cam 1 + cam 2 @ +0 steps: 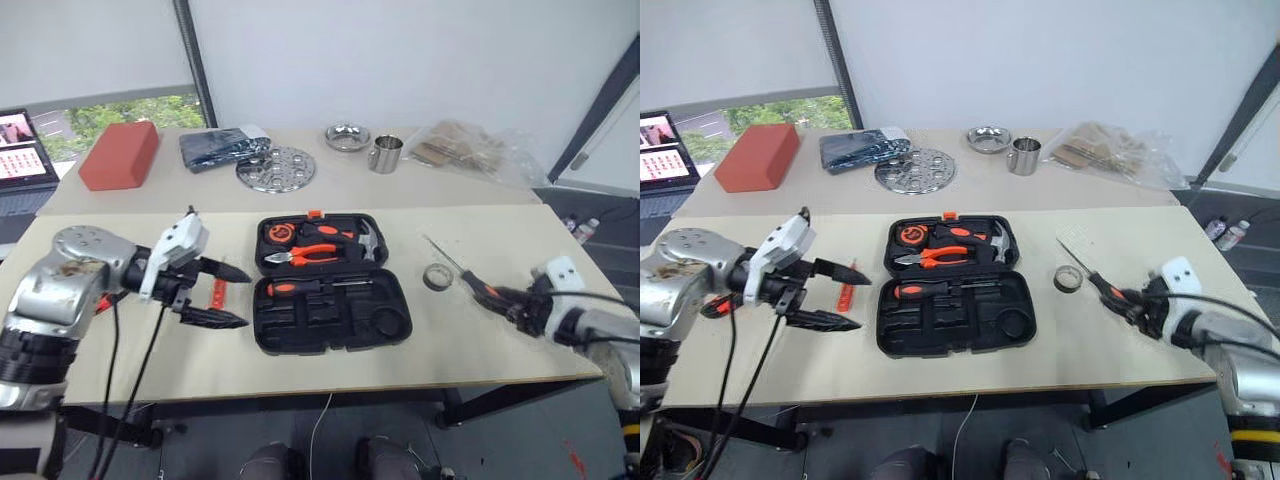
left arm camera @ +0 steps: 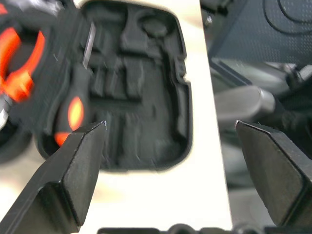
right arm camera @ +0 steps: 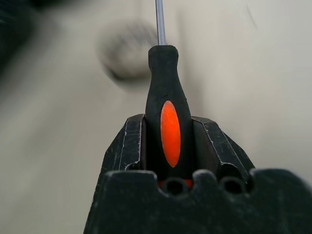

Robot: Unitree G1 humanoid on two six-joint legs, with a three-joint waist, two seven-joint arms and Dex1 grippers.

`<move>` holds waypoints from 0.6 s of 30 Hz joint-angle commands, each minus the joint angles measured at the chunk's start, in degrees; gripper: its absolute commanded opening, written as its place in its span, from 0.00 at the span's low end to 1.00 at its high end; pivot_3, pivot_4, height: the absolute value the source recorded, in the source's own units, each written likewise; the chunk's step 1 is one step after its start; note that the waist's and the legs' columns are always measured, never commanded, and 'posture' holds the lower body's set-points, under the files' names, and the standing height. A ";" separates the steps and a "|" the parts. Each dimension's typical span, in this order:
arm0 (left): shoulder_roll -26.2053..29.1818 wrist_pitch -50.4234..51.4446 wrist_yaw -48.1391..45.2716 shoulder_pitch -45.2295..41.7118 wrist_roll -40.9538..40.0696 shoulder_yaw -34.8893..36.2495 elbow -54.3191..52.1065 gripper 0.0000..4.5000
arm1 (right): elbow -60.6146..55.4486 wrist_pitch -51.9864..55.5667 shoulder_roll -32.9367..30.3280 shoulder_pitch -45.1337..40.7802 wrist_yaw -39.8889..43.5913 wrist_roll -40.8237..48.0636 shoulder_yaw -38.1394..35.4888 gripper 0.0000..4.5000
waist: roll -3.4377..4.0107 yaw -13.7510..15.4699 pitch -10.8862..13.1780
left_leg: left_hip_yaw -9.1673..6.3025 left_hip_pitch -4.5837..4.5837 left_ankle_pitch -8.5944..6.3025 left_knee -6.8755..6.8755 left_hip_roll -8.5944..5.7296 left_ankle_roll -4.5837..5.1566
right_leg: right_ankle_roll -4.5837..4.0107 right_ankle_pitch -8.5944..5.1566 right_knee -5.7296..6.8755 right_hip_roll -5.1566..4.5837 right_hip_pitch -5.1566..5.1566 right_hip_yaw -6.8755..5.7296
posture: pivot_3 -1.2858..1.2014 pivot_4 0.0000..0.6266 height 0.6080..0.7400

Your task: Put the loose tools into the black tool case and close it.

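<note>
Right pincer (image 3: 168, 141) clamps screwdriver (image 3: 165, 92), shaft pointing away.

left hand (image 1: 228, 295): fingers spread wide | right hand (image 3: 168, 134): clamped on screwdriver handle (image 3: 165, 117)

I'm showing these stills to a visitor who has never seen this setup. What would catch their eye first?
The open black tool case in the middle of the near table, orange-handled pliers bright in its far half and one screwdriver in the near half. On the right, the right end effector is shut on a black-and-orange screwdriver, beside a small tape roll. On the left, the left end effector gapes open.
</note>
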 commanded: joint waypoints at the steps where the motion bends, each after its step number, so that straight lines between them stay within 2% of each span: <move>1: 1.49 -3.13 -0.40 1.65 0.08 0.99 -2.15 1.00 | -9.68 -1.68 0.08 -7.47 7.85 -0.79 10.73 0.22 | -0.02 0.15 0.00 | -0.09 0.01 0.03 -0.06 0.01 -0.06 | -0.08 -0.06 0.07 0.01 0.02 -0.09 | 0.52 0.24 0.95; 4: 0.50 -3.12 0.86 1.07 -0.03 0.38 -2.10 1.00 | -7.16 -8.36 1.54 -12.94 11.35 -9.88 21.51 0.22 | -0.10 1.05 0.00 | -0.15 -0.01 0.05 -0.10 0.07 -0.22 | -0.27 -0.16 0.16 0.10 -0.08 -0.24 | 0.52 0.24 0.95; 7: -0.54 -2.72 2.29 -0.05 0.17 -0.27 -1.88 1.00 | -0.13 -16.08 3.84 -17.56 12.30 -17.89 28.43 0.22 | -0.10 1.95 0.00 | -0.12 -0.32 0.04 -0.04 -0.06 -0.20 | -0.42 -0.12 0.23 0.04 -0.32 -0.21 | 0.52 0.24 0.95; 10: -0.82 -2.01 3.14 -0.72 -0.28 0.04 -1.67 1.00 | 4.57 -21.80 4.32 -19.28 13.26 -22.29 31.20 0.22 | -0.11 2.08 0.00 | -0.05 -0.90 0.13 0.13 -0.18 -0.05 | -0.38 0.02 0.25 0.05 -0.77 -0.18 | 0.52 0.24 0.95; 15: -0.76 -1.20 3.82 -0.90 -1.02 0.63 -1.76 1.00 | 8.22 -22.06 6.51 -20.78 12.92 -24.09 31.52 0.22 | -0.12 1.51 0.00 | -0.05 -0.96 0.14 0.14 -0.16 -0.05 | -0.29 0.02 0.20 0.15 -0.74 -0.26 | 0.52 0.24 0.95; 16: -0.80 -1.17 3.97 -0.86 -1.04 0.64 -1.82 1.00 | 8.68 -21.85 7.14 -21.01 12.27 -24.51 31.46 0.44 | -0.14 1.31 -0.01 | -0.05 -0.92 0.15 0.13 -0.14 -0.07 | -0.14 -0.08 0.21 0.16 -0.73 -0.27 | 0.52 0.24 0.95; 18: -0.96 -1.15 4.30 -0.73 -1.09 0.64 -2.01 1.00 | 9.22 -22.31 8.15 -21.35 11.56 -25.19 31.23 0.57 | -0.14 0.83 -0.01 | -0.05 -0.88 0.18 0.13 -0.11 -0.13 | -0.01 -0.17 0.24 0.21 -0.70 -0.26 | 0.52 0.24 0.95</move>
